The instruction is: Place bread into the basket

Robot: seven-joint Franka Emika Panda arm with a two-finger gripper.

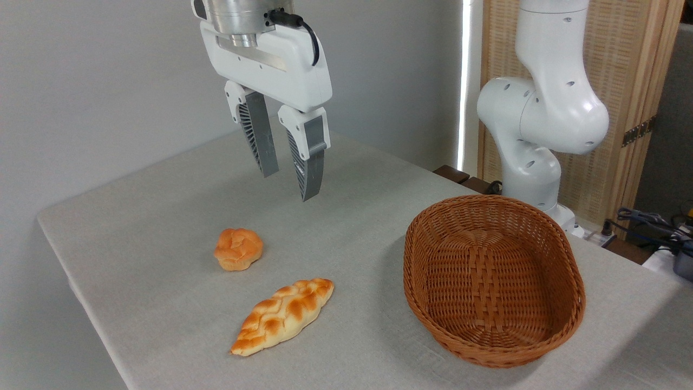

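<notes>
White glossy gripper (289, 187) body, boxy, under a brushed silver metal flange (241, 19). Black cable (303, 32) plugs in at top right and loops down. Two long grey ribbed fingers (260, 138) on white mounts, small dark screws. Behind: white rounded arm (541, 108) segments with dark recessed screw holes.
</notes>
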